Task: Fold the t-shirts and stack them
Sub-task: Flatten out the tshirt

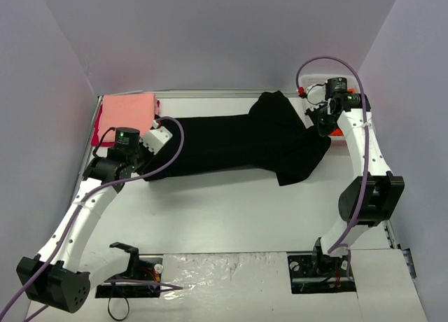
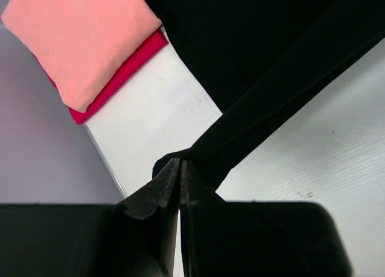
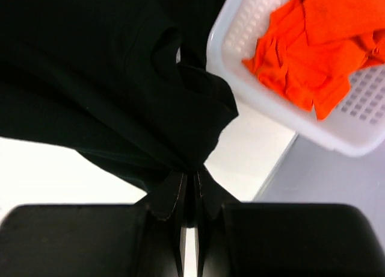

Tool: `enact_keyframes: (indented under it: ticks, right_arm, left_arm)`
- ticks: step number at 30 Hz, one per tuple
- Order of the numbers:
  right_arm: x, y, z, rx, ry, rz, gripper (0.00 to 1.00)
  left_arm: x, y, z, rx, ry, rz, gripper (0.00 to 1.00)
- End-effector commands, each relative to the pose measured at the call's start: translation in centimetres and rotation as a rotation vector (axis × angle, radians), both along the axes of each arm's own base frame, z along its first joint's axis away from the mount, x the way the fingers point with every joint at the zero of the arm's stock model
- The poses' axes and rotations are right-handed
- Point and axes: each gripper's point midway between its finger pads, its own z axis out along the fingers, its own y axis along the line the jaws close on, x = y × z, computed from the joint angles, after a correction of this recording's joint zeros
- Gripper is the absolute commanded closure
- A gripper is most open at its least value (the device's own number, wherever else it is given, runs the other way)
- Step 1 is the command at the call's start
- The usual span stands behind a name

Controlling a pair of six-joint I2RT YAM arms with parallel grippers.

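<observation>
From above, the black t-shirt (image 1: 238, 143) lies stretched along the tabletop (image 1: 231, 210); uneven pulling could bunch it. Left wrist: the left gripper (image 2: 179, 165) pinches its edge thinly and may slip; the pink t-shirt (image 2: 84, 42), on the red t-shirt (image 2: 129, 66), lies just beside it. Right wrist: the right gripper (image 3: 189, 177) pinches its bunched corner, with the basket (image 3: 271, 108) holding the orange t-shirt (image 3: 313, 42) crowding close, a likely snag.
</observation>
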Motion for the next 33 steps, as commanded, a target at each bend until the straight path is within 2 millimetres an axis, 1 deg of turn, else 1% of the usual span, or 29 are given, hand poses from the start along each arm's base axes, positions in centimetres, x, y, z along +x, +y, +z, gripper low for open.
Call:
enact_keyframes:
  ticks: [1,2,3,4,5,6,7,8,9,10,11,12,13,14,15,16,19,21,22,24,25,27,28,29,30,31,32,33]
  right_arm:
    - [2.5,0.3,1.4,0.050,-0.052,-0.045,1.00]
    - [3.3,0.4,0.8,0.058,-0.039,-0.049,1.00]
    - [4.2,0.8,1.3,0.071,-0.058,-0.043,1.00]
    - [4.7,0.9,1.2,0.073,-0.060,-0.045,1.00]
    - [5.3,1.0,0.3,0.075,-0.043,-0.048,1.00]
    - [5.7,1.2,0.0,0.075,-0.039,-0.047,1.00]
    - [6.3,1.1,0.2,0.072,-0.052,-0.048,1.00]
    - [7.0,1.1,-0.8,0.071,-0.035,-0.060,1.00]
    - [7.4,2.1,-1.2,0.069,-0.028,-0.043,1.00]
    - [8.0,2.1,-1.0,0.055,-0.042,-0.048,1.00]
    - [8.5,2.2,-2.0,0.054,-0.024,-0.056,1.00]
    - [8.9,2.6,-2.3,0.051,-0.022,-0.053,1.00]
    - [9.4,2.7,-2.2,0.047,-0.033,-0.056,1.00]
    - [9.8,2.8,-3.2,0.044,-0.015,-0.060,1.00]
    - [10.0,3.0,-3.5,0.040,-0.012,-0.061,1.00]
    - [10.4,3.5,-4.3,0.036,-0.002,-0.055,1.00]
    - [11.2,3.9,-5.2,0.021,0.000,-0.056,1.00]
    - [11.8,4.0,-6.3,0.007,0.011,-0.061,1.00]
    - [12.0,4.3,-7.2,0.002,0.024,-0.057,1.00]
    - [12.6,4.3,-7.4,-0.012,0.017,-0.062,1.00]
    - [12.9,4.2,-8.4,-0.020,0.035,-0.065,1.00]
    - [13.5,4.4,-8.6,-0.035,0.023,-0.072,1.00]
    - [13.9,4.1,-9.4,-0.059,0.030,-0.089,1.00]
    - [14.3,4.0,-9.5,-0.062,0.020,-0.099,0.92]
    - [14.9,4.0,-9.0,-0.062,-0.001,-0.106,0.90]
    - [15.2,3.9,-9.5,-0.069,0.000,-0.121,0.85]
    - [15.6,3.8,-9.3,-0.070,-0.017,-0.129,0.79]
    - [15.9,3.8,-8.9,-0.069,-0.030,-0.135,0.78]
  left_arm:
    - [2.1,1.0,2.8,0.014,-0.105,0.064,0.98]
    - [2.4,1.1,2.4,0.024,-0.097,0.071,0.98]
    - [2.8,1.1,2.4,0.026,-0.106,0.074,0.98]
    - [3.0,1.1,2.3,0.028,-0.107,0.078,0.97]
    - [3.3,1.2,1.9,0.037,-0.099,0.080,0.98]
    - [3.7,1.1,1.9,0.035,-0.108,0.082,0.98]
    - [3.8,1.1,1.6,0.038,-0.105,0.084,0.98]
    - [4.1,1.1,1.3,0.042,-0.097,0.084,0.98]
    - [4.4,1.1,1.3,0.041,-0.108,0.088,0.97]
    - [4.6,1.1,1.1,0.045,-0.106,0.087,0.98]
    - [4.8,1.1,0.7,0.052,-0.096,0.086,0.98]
    - [5.2,1.1,0.7,0.055,-0.104,0.090,0.98]
    - [5.5,1.1,0.1,0.063,-0.090,0.090,0.97]
    - [5.8,1.1,0.0,0.065,-0.088,0.088,0.98]
    - [6.0,1.2,-0.2,0.068,-0.086,0.090,0.98]
    - [6.3,1.2,-0.8,0.075,-0.071,0.089,0.98]
    - [6.8,1.0,-1.5,0.080,-0.059,0.082,0.98]
    - [7.2,0.9,-2.2,0.086,-0.043,0.074,0.98]
    - [7.4,0.8,-2.8,0.090,-0.028,0.070,0.98]
    - [7.8,0.8,-3.4,0.097,-0.019,0.069,0.98]
    - [8.0,0.8,-4.1,0.105,-0.004,0.070,0.98]
    - [8.6,0.8,-4.6,0.109,-0.001,0.077,0.98]
    - [8.8,0.8,-5.2,0.115,0.011,0.079,0.98]
    - [8.9,0.8,-5.4,0.115,0.015,0.080,0.98]
    - [9.0,0.8,-5.5,0.115,0.017,0.082,0.98]
    - [9.2,0.8,-5.9,0.122,0.025,0.084,0.97]
    - [9.3,0.9,-6.0,0.128,0.028,0.083,0.96]
    - [9.3,0.9,-6.2,0.130,0.031,0.079,0.93]
